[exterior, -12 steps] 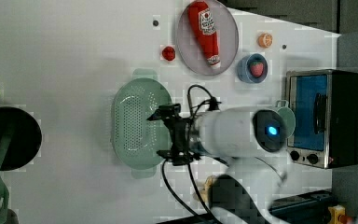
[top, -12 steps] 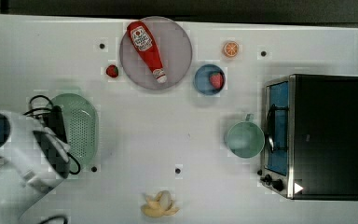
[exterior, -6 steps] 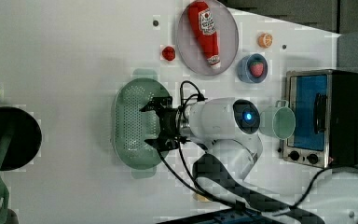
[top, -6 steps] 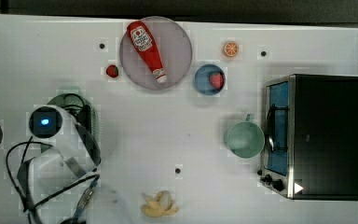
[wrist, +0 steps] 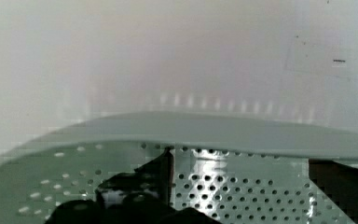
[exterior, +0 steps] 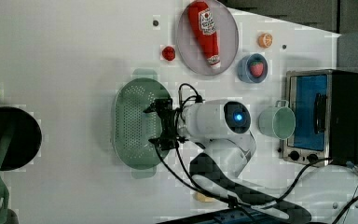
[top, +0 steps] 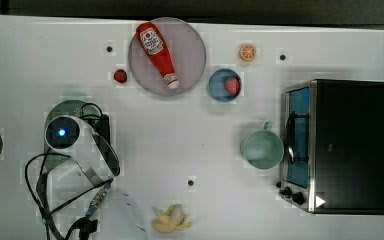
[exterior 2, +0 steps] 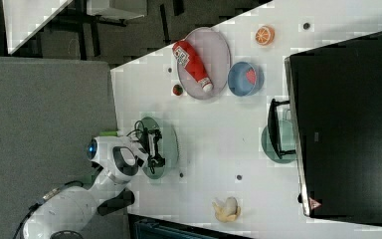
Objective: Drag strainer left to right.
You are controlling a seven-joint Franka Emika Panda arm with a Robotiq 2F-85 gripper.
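One gripper [exterior: 161, 125] hangs with jaws spread wide over the strainer [exterior: 130, 123], which sits left of centre in the left view. If the fingers only catch the thin rim, the light bowl could tip or slip free mid-drag.

Bright even light, blocky compression, soft wrist view, faint shadows
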